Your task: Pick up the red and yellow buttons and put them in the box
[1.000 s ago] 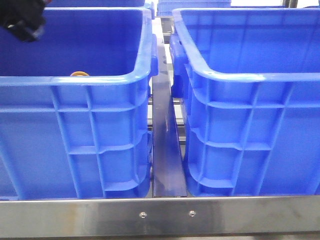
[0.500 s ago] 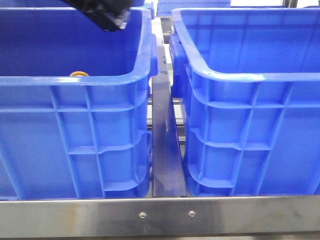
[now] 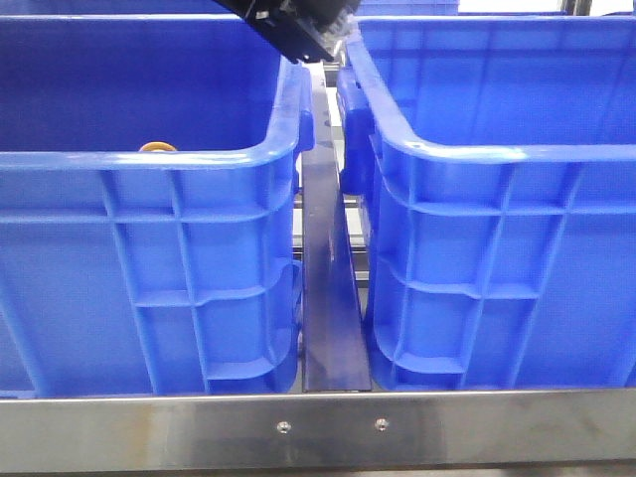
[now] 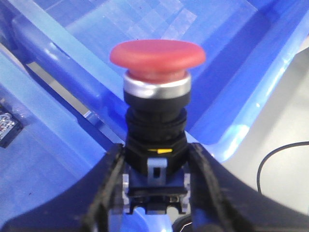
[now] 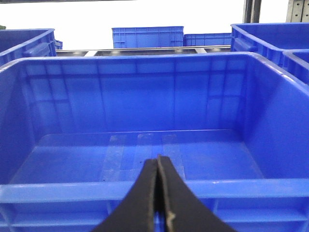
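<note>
The red button (image 4: pixel 157 53), a red mushroom cap on a silver collar and black body, stands upright between the fingers of my left gripper (image 4: pixel 157 154), which is shut on its base. In the front view that gripper (image 3: pixel 303 35) hangs at the top, over the gap between the left blue box (image 3: pixel 149 248) and the right blue box (image 3: pixel 497 248). The yellow button (image 3: pixel 157 147) just peeks over the left box's near rim. My right gripper (image 5: pixel 158 162) is shut with nothing in it, facing an empty blue box (image 5: pixel 145 111).
A dark metal rail (image 3: pixel 333 298) runs between the two boxes, and a steel bar (image 3: pixel 318 427) crosses the front. More blue crates (image 5: pixel 147 36) stand behind. A black cable (image 4: pixel 280 157) lies on the grey floor.
My left gripper has swept from the far left of the left box rightward, and now sits over the gap between the two boxes. The yellow button has not moved.
</note>
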`<state>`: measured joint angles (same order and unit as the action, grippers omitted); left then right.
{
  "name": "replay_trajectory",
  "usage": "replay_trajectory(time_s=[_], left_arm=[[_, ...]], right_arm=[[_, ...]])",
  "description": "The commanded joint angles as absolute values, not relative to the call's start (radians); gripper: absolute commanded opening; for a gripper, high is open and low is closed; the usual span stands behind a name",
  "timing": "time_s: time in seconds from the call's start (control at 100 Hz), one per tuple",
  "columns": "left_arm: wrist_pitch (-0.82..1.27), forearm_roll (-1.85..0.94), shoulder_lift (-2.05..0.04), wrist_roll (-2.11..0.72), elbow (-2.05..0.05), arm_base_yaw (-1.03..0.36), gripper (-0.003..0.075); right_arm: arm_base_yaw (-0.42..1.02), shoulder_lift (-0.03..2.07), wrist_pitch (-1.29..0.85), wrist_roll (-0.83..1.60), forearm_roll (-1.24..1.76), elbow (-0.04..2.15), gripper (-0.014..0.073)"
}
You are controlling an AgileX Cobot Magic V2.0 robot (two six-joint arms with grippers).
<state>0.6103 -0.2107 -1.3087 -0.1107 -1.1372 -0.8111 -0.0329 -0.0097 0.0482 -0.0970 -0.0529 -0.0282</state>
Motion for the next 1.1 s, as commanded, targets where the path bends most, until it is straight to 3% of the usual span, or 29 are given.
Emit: replay_trajectory(time_s=[0.0, 0.42, 0.71, 1.09], left_arm=[[0.539, -0.231, -1.278, -0.110, -1.162, -0.820, 0.0116], [0.541, -0.231, -1.278, -0.110, -1.162, -0.820, 0.0116], [0.542, -0.231, -1.278, -0.110, -1.162, -0.820, 0.0116], [0.542, -0.231, -1.278, -0.110, -1.162, -0.820, 0.0116]], right_arm=[[-0.039, -0.030, 0.128, -0.090, -0.050, -0.033, -0.0094], [-0.037, -0.030, 0.130, -0.170, 0.009, -0.019, -0.0094], [-0.037, 0.031, -0.203, -0.172, 0.000, 0.204, -0.0094], [-0.037, 0.350, -0.539, -0.171, -0.013, 0.515, -0.0072]])
